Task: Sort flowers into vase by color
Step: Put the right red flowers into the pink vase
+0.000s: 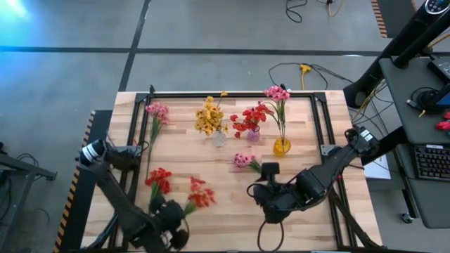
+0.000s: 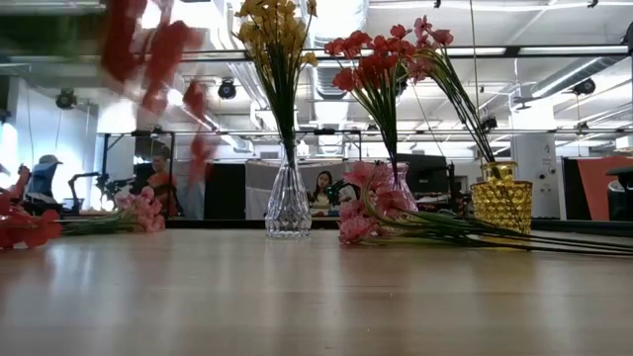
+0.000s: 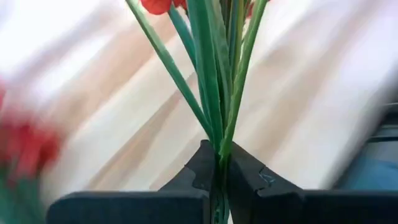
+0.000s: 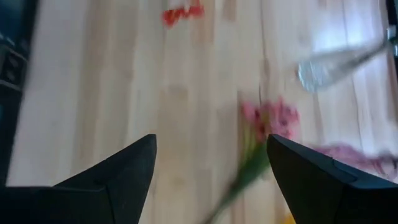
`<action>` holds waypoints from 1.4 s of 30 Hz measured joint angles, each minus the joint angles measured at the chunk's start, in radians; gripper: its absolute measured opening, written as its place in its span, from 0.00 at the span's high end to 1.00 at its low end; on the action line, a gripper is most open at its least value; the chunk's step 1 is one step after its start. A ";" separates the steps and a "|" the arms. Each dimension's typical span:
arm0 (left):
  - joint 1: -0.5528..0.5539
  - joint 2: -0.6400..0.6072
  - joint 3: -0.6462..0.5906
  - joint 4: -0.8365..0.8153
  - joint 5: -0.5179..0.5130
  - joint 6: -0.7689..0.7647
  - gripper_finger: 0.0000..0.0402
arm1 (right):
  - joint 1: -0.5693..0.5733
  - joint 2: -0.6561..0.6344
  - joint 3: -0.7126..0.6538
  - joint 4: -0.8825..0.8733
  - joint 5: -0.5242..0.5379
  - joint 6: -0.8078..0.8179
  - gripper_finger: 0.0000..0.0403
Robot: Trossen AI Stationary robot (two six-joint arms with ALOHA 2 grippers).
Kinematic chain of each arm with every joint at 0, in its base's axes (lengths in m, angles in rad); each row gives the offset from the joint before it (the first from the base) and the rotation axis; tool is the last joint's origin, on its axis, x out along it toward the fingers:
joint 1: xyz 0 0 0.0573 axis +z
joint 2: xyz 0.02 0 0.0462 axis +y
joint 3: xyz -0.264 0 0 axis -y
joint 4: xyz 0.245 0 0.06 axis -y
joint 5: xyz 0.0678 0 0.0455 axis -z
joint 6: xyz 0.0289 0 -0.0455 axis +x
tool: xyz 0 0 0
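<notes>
The left gripper (image 3: 216, 177) has its fingers clamped on a red-blossomed sprig's green stems (image 3: 214, 93), the stems' long axis running straight out from the fingers above the wooden bench (image 1: 225, 211); the right gripper (image 4: 211, 168), fingers spread, hangs nearer the pink sprig (image 4: 270, 121)

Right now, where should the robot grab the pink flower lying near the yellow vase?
Grab the loose pink flower by its thin green stem, not its blossoms. It lies flat, blossoms toward the table's middle, stem running toward the open right end effector. Come straight down from above, fingers across the stem. The yellow vase stands close, so probably stay low.
</notes>
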 joint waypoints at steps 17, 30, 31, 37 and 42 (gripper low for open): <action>-0.051 -0.028 0.212 0.066 -0.637 0.862 1.00 | 0.008 -0.006 -0.432 1.243 0.143 -0.406 0.26; 0.070 -0.078 0.198 -0.021 -0.581 1.096 1.00 | -0.026 0.009 -0.670 1.847 0.244 -0.503 0.29; 0.080 -0.084 0.193 -0.019 -0.577 1.113 1.00 | -0.026 0.009 -0.676 1.849 0.250 -0.503 0.29; 0.105 -0.133 0.159 0.031 -0.573 1.186 1.00 | -0.025 0.009 -0.697 1.849 0.249 -0.493 0.29; 0.113 -0.175 0.119 0.199 -0.411 1.370 1.00 | -0.009 -0.009 -0.698 1.802 0.251 -0.515 0.28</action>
